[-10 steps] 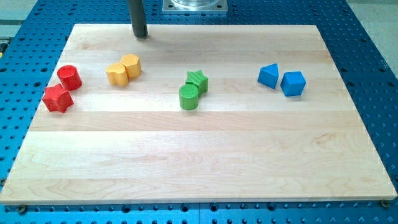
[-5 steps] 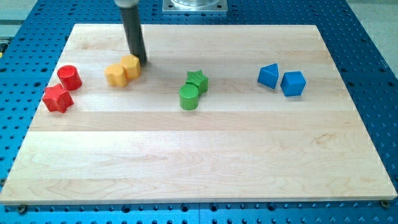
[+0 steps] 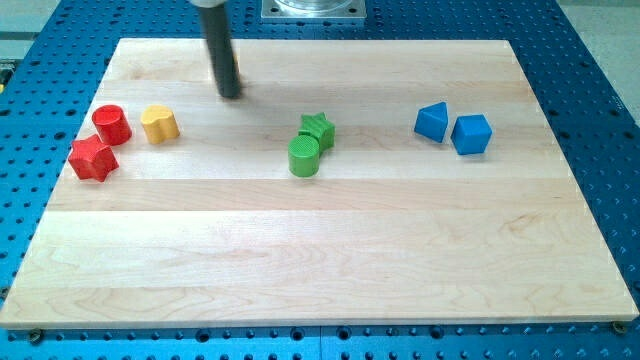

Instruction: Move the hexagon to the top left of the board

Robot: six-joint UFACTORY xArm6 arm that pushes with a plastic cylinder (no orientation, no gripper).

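My tip (image 3: 231, 96) rests on the wooden board (image 3: 330, 250) in its upper left part. Only one yellow block (image 3: 160, 124) shows fully. It lies to the lower left of my tip, well apart from it and just right of the red cylinder (image 3: 112, 123). Its shape is a heart. A sliver of a second yellow block is visible behind my tool, just above the tip.
A red star (image 3: 93, 158) lies below the red cylinder at the view's left. A green star (image 3: 318, 129) touches a green cylinder (image 3: 304, 156) near the middle. Two blue blocks (image 3: 433, 121) (image 3: 471, 134) sit side by side at the right.
My tip came down from the top edge to the yellow pair, then shifted slightly right. One yellow block slid left to beside the red cylinder; the other is now farther up the board, mostly hidden behind my tool.
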